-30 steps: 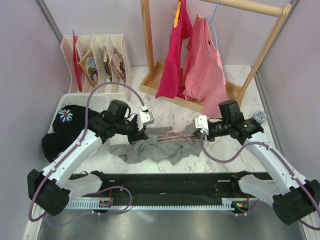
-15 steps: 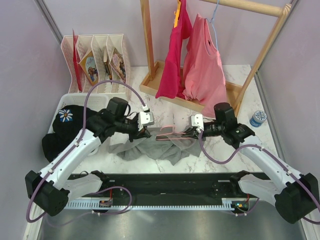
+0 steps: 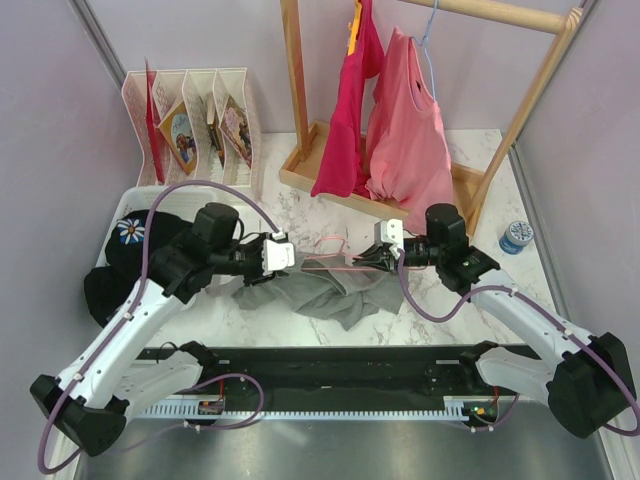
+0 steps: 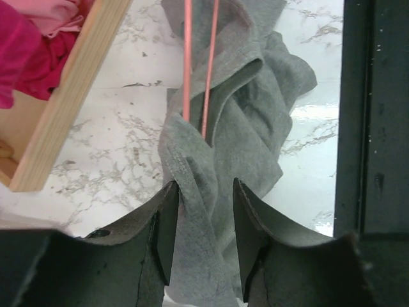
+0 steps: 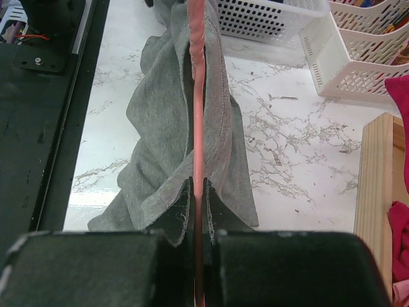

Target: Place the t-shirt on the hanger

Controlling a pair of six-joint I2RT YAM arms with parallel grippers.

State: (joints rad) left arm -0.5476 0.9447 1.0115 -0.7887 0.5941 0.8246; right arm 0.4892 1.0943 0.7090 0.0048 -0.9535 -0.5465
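Observation:
The grey t-shirt (image 3: pixel 335 295) lies crumpled on the marble table between my arms. The pale pink hanger (image 3: pixel 338 264) lies across its top, its far end tucked into the shirt's folds. My right gripper (image 3: pixel 368 260) is shut on the hanger's thin bar (image 5: pixel 197 96), with shirt fabric (image 5: pixel 160 115) draped around and below the bar in front of the right gripper (image 5: pixel 198 181). My left gripper (image 3: pixel 290 266) is at the shirt's left end. In the left wrist view the left gripper (image 4: pixel 204 182) is open, with a fold of the shirt (image 4: pixel 249 115) lying between its fingers and the hanger's two bars (image 4: pixel 198 64) just ahead.
A wooden rack (image 3: pixel 300 120) at the back holds a magenta shirt (image 3: pixel 345 110) and a light pink shirt (image 3: pixel 405 130) on a blue hanger. A white basket (image 3: pixel 135 205) with the black daisy garment (image 3: pixel 135 250) sits left. White file holders (image 3: pixel 195 115), a blue-lidded jar (image 3: pixel 517 236) and a black front mat (image 3: pixel 330 365) are also here.
My right gripper moved left with the hanger, pushing it further over the shirt. My left gripper rose a little, and the shirt bunched under the hanger.

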